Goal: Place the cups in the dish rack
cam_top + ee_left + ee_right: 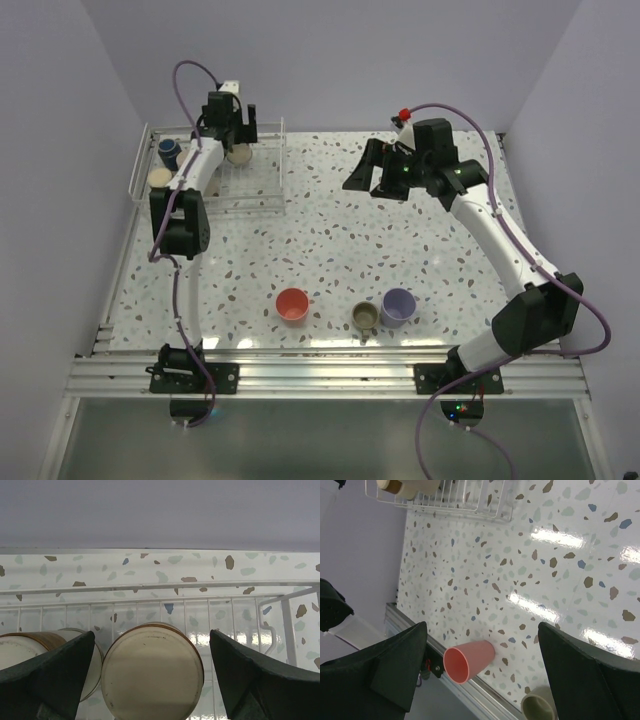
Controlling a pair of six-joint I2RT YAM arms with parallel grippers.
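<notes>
A white thin-wire dish rack (262, 185) sits far left on the glossy speckled desk (340, 250), between pale lilac walls. The left tool (151, 634) stands wide around a cream brown-rimmed cup (152, 675) in the rack, not touching it. The right tool (482, 625) is wide. A red cup (292, 305), an olive cup (365, 317) and a lavender cup (399, 307) stand mouth-up near the front edge.

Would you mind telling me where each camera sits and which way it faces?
Top external: fixed above, behind the bases, looking down on the table; left gripper and right gripper show.
Left wrist: over the dish rack, facing a beige cup between its open fingers.
Right wrist: raised, facing the near edge and red cup; its open fingers show.
Shared: top and right wrist both show the red cup.
</notes>
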